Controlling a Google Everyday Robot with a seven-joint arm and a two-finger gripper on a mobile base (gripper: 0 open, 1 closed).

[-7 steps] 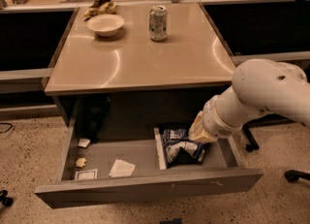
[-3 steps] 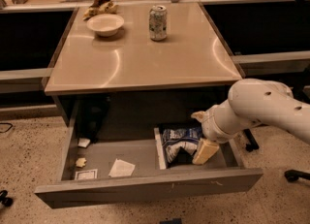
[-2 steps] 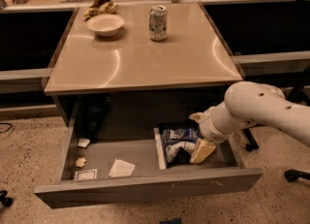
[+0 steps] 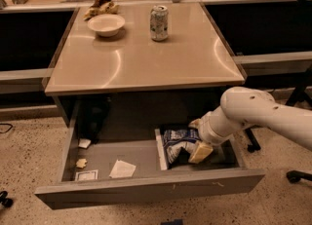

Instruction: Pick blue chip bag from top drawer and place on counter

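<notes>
Glare on counter (image 4: 185, 58) — claw (image 4: 197, 138) in shadowed drawer (image 4: 146, 186).

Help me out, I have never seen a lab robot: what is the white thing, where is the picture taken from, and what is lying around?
The white curved thing on the right is the robot's arm. There is only one picture, looking down at the front of the furniture; where the camera is mounted I cannot say. The arm ends in a grasping tool, which is down inside the open top drawer, right at the blue chip bag in the right compartment. I cannot tell whether the bag is gripped yet. The left compartment holds paper scraps. On the counter above stand a bowl and a soda can.
</notes>
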